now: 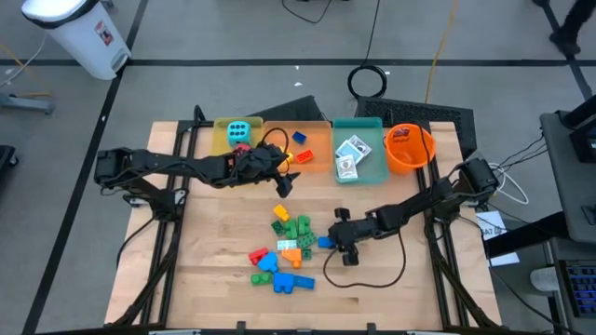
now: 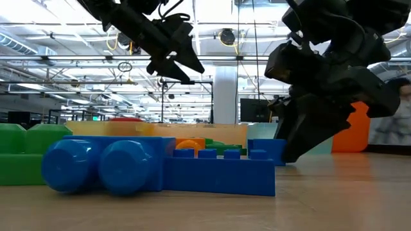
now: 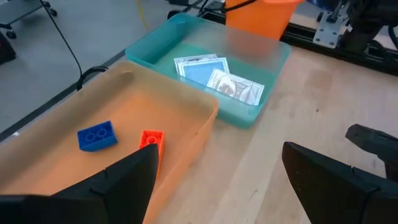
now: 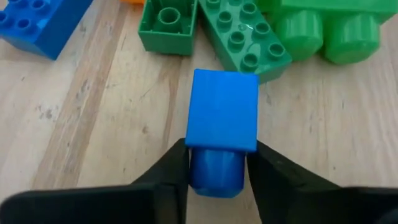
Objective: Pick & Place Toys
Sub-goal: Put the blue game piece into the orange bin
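- At the right edge of the brick pile on the wooden table, the right gripper is low, its jaws closed against both sides of a small blue brick that appears to rest on the wood.
- Green bricks lie just beyond the held brick.
- Just in front of the orange tray, the left gripper hovers with jaws wide apart and empty; a blue brick and an orange-red brick lie in that tray.
- Card packs lie in the teal tray; the cyan die sits in the yellow tray.
- An orange bucket stands beside the teal tray.
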